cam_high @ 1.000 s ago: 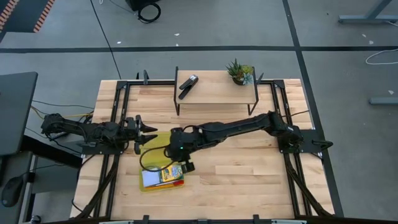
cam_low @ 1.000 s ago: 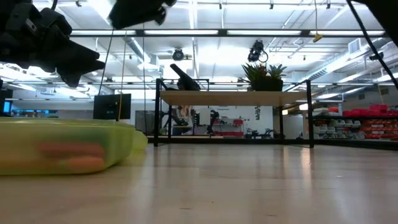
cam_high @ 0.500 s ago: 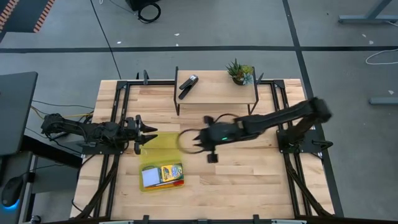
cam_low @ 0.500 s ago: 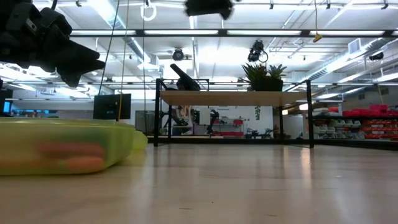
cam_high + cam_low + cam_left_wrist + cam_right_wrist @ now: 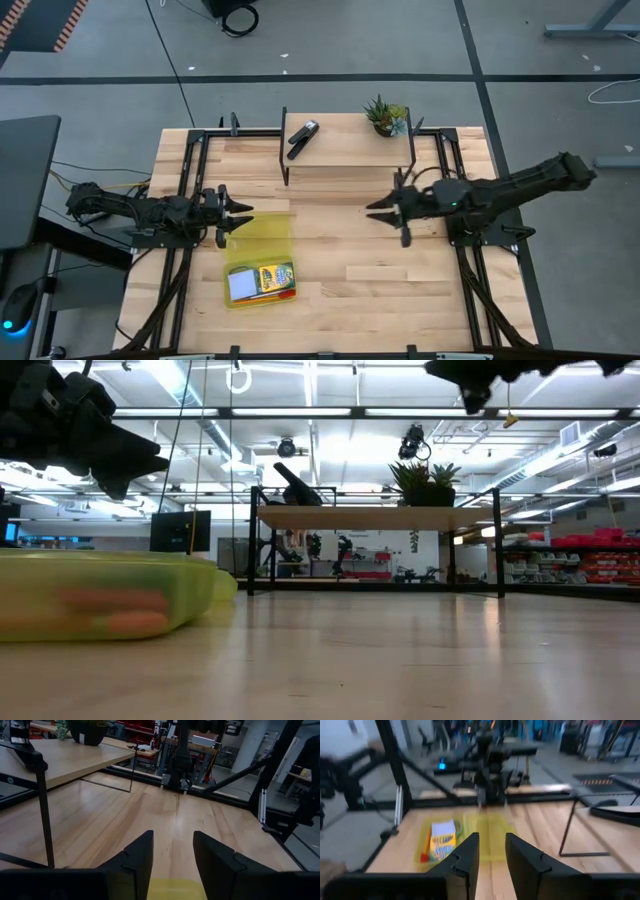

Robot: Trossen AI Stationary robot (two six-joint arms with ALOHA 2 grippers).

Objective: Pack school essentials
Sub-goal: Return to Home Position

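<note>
Left gripper (image 5: pixel 247 214): fingers apart, nothing held, near the table's (image 5: pixel 400 290) left edge.
Right gripper (image 5: pixel 376 208): fingers nearly closed, empty, hanging toward the right edge.
Yellow supply box (image 5: pixel 268 235): towards the front-left corner.
Crayon box (image 5: pixel 270 276), note pad (image 5: pixel 242 287): side by side inside the supply box.

One desk (image 5: pixel 400 290) carries one yellow box (image 5: pixel 265 230), one crayon box (image 5: pixel 273 277), one pale note pad (image 5: pixel 243 288), one black stapler (image 5: pixel 302 135), one potted plant (image 5: pixel 385 115) and one shelf (image 5: pixel 345 152). Two hands: left hand (image 5: pixel 240 213), right hand (image 5: pixel 378 208).
</note>
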